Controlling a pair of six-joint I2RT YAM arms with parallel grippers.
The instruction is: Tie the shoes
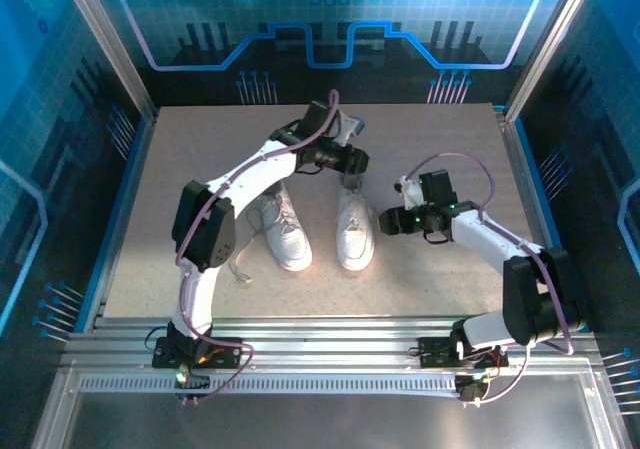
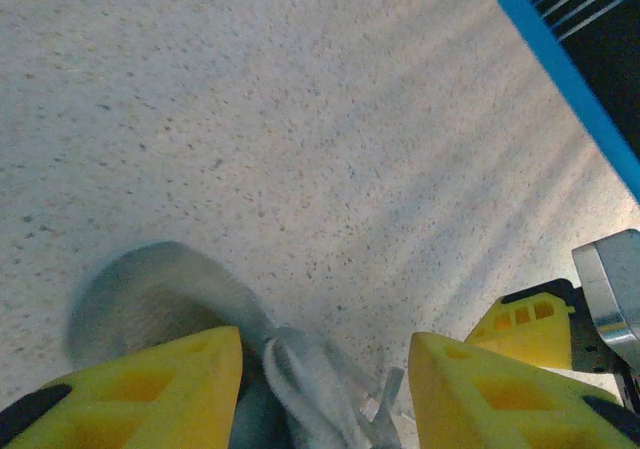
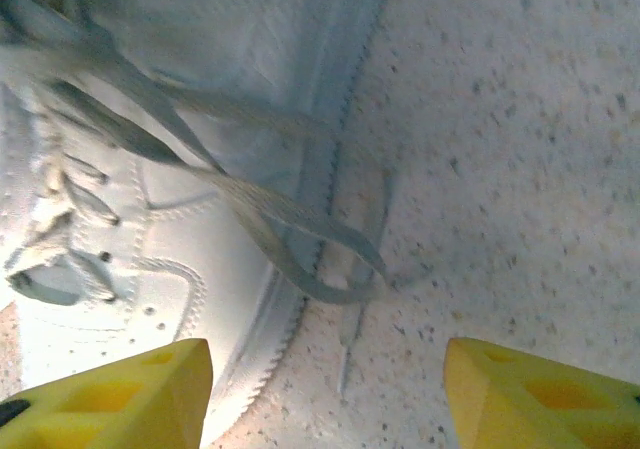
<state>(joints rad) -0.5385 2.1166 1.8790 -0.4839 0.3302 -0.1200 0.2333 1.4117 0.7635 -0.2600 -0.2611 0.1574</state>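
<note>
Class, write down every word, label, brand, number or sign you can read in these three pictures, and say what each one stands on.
No readable text in any of the pictures.
shoes: plain white, no brand name or number to be seen.
back wall: a gear shape and circuit-style lines, which are drawings, not letters or numbers.

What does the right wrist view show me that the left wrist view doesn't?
Right wrist: the side of a white shoe with its eyelets, and a lace loop draped off it onto the tabletop, just ahead of the open right fingers. Left wrist: bunched laces lying between the open left fingers, plus the blue table edge. Both: white lace, speckled tabletop, yellow fingers standing apart.
</note>
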